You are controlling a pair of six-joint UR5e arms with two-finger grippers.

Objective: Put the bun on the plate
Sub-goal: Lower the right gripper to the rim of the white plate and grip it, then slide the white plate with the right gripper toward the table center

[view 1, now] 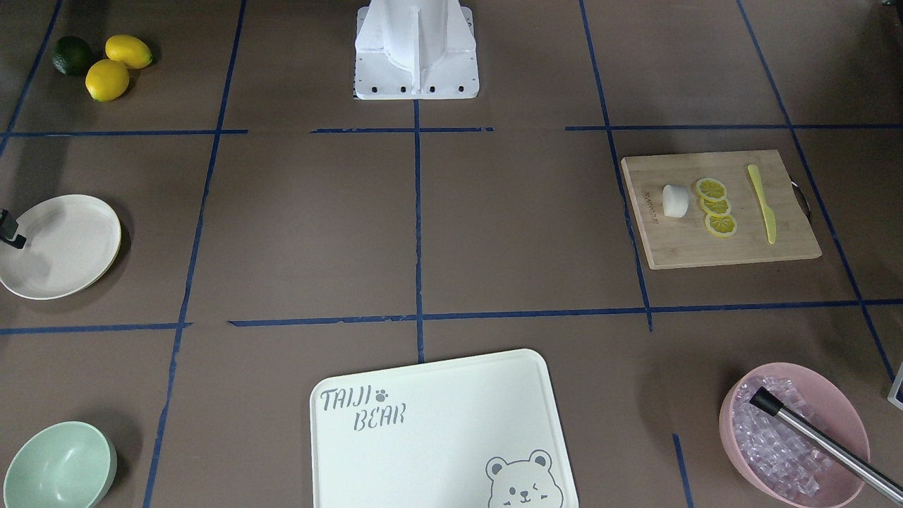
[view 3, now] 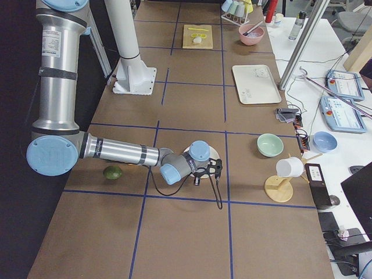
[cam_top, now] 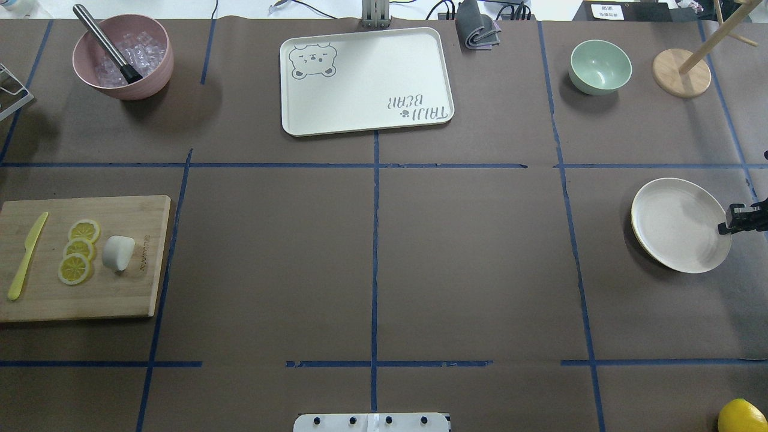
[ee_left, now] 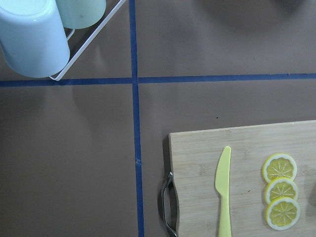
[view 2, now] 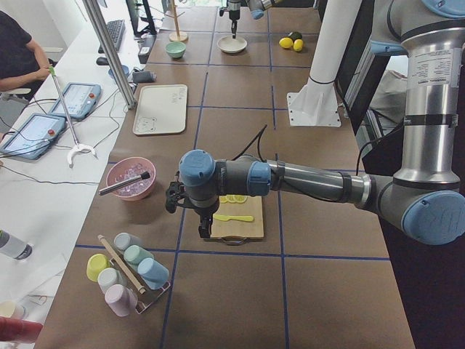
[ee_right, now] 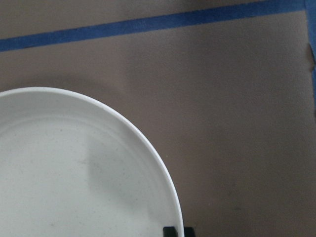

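Observation:
The bun (cam_top: 117, 252) is a small white lump lying on the wooden cutting board (cam_top: 120, 294) at the table's left, beside three lemon slices (cam_top: 78, 258) and a yellow knife (cam_top: 27, 255). The off-white plate (cam_top: 681, 225) sits empty at the far right. My right gripper (cam_top: 741, 219) hovers at the plate's outer rim; only a dark part of it shows, and it is nearly shut. My left gripper (view 2: 174, 198) hangs over the table just off the board's handle end, apart from the bun; its state cannot be told.
A bear-printed tray (cam_top: 366, 81) lies at the far middle. A pink bowl (cam_top: 123, 57) of ice with a metal tool stands far left, a mint bowl (cam_top: 600, 66) and a wooden stand (cam_top: 682, 72) far right. Lemons (view 1: 116, 67) and a cup rack (view 2: 123, 269) sit near the corners.

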